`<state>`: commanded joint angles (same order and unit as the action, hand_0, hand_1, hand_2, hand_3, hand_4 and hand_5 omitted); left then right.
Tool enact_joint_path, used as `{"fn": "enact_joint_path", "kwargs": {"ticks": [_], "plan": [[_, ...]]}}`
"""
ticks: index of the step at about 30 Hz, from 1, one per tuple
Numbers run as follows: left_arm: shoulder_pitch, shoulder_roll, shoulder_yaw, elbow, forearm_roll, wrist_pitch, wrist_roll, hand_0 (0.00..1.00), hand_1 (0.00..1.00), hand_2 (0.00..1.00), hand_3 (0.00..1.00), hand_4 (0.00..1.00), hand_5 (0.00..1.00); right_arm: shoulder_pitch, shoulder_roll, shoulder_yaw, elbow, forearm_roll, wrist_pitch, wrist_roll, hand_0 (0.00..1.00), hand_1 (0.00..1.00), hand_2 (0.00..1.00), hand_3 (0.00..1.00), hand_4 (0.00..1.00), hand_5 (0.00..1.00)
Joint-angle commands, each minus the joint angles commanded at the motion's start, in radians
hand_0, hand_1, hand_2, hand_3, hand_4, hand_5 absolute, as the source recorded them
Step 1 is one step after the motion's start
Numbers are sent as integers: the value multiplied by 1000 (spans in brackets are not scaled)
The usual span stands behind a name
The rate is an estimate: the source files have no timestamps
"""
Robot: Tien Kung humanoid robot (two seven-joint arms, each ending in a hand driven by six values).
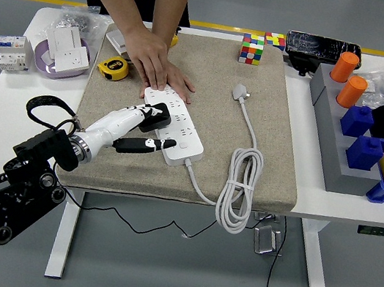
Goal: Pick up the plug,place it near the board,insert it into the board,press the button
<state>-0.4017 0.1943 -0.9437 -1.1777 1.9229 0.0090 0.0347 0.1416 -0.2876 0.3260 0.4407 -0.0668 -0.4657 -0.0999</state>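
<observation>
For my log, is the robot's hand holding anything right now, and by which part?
The left hand grips the black plug by its body, over the white power strip.

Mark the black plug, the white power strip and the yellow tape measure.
black plug (153, 118), head view, on its top face, held in the left hand.
white power strip (181, 134), head view, on its socket face.
yellow tape measure (113, 68), head view, on its round case.
</observation>
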Motion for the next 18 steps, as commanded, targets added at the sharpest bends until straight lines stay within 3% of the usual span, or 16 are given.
{"fn": "enact_joint_path", "kwargs": {"ticks": [18], "plan": [[-52, -4, 47, 43, 14, -1, -9, 998, 998, 949, 902, 998, 998, 3, -1, -1, 0, 1, 0, 1, 944, 843, 781, 794, 998, 998]]}}
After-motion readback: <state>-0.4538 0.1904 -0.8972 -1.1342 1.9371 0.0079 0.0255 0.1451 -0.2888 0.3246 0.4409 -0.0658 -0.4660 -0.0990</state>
